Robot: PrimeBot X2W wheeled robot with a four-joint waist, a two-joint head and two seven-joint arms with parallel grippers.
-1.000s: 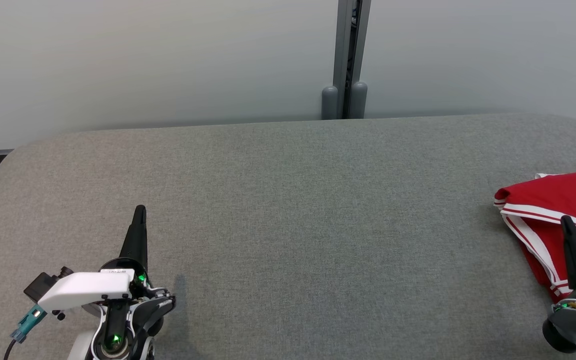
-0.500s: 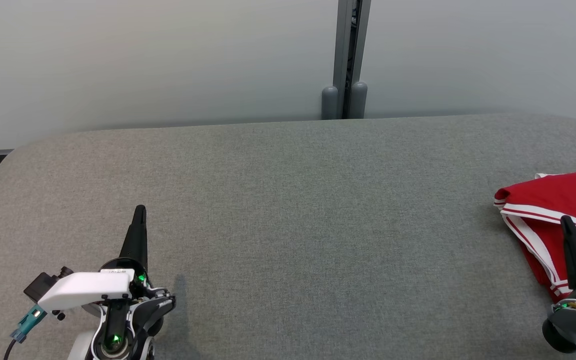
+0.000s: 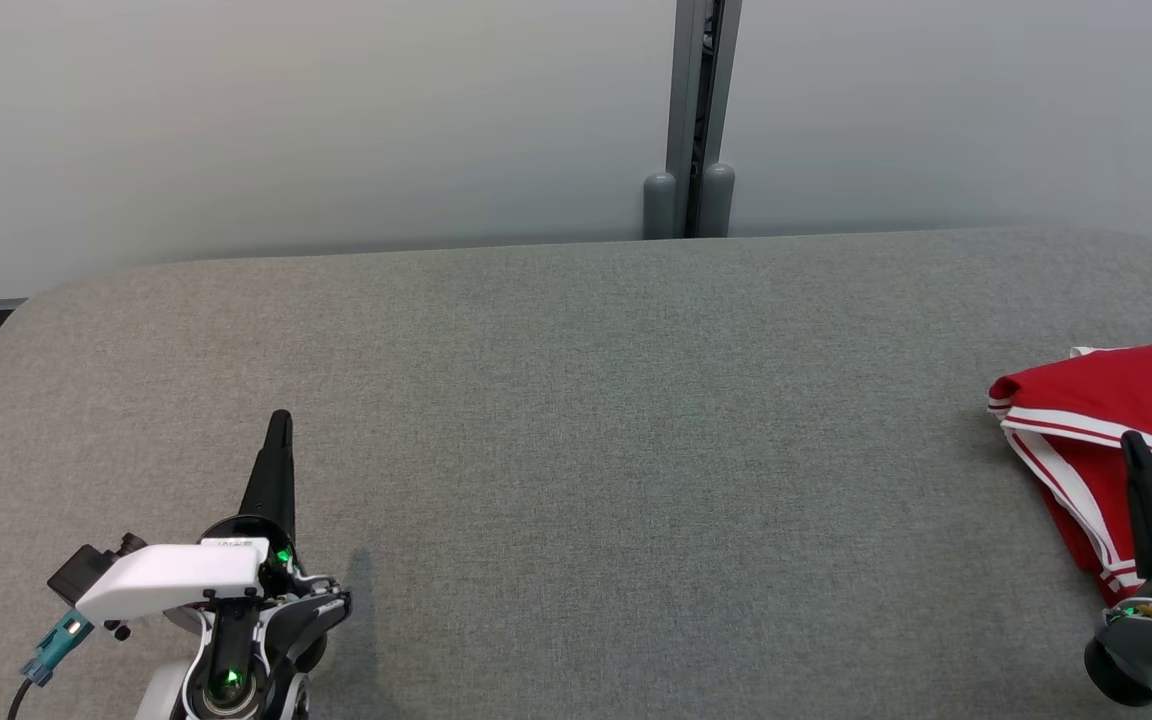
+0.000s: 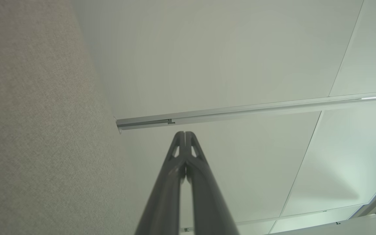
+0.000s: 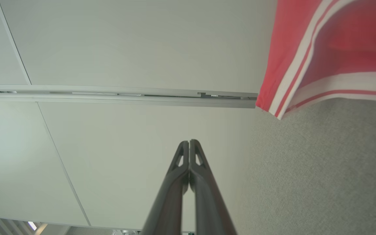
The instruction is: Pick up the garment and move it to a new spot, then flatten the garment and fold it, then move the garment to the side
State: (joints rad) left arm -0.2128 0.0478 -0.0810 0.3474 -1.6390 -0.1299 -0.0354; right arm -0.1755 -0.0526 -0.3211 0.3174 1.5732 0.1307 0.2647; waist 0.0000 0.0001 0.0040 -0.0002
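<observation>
Garment (image 3: 1076, 410) on desk (image 3: 576, 400) at far right, cut by the view's edge. Right gripper (image 3: 1128, 440) at near right, overlapping garment's near part. Left gripper (image 3: 279, 420) at near left, well apart. Post (image 3: 691, 120) behind desk's far edge, mid-width.

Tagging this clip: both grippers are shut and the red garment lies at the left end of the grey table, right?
Not the left end: the head view shows the red garment at the right end of the grey table, near the right gripper. Both grippers are shut, as you say.
</observation>
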